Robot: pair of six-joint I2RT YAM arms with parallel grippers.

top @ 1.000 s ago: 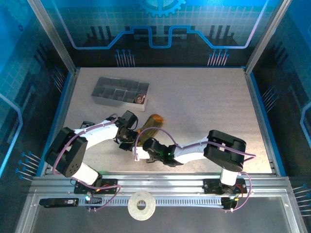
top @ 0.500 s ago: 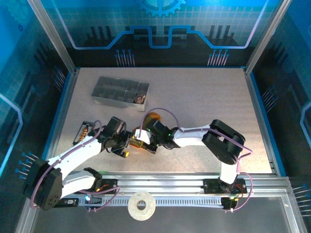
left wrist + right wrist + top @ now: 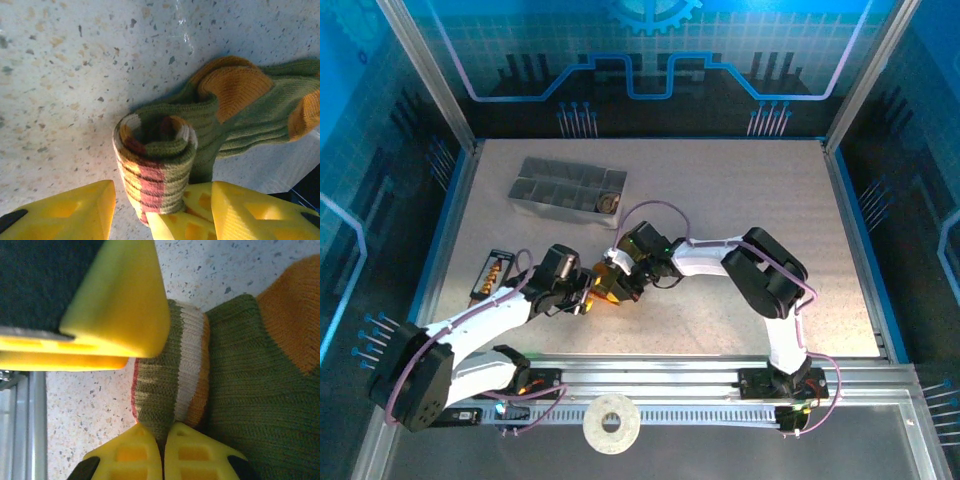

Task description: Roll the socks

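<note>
A pale speckled worktop (image 3: pixel 740 210) sits inside a blue-lit enclosure (image 3: pixel 380 150). Near its front middle lies an olive-green knit sock with mustard-orange toe (image 3: pixel 240 115), cuff rolled. The right hand (image 3: pixel 164 435) pinches that roll; the left hand (image 3: pixel 160 197) stands half apart, straddling it.

Our left arm (image 3: pixel 485 318) and right arm (image 3: pixel 705 258) are white with black joints, trailing cables (image 3: pixel 650 206) that look lilac, perhaps tinted; left pincer (image 3: pixel 161 200) and right pincer (image 3: pixel 164 432) have yellow fingers (image 3: pixel 65 215) with triangular recesses.
</note>
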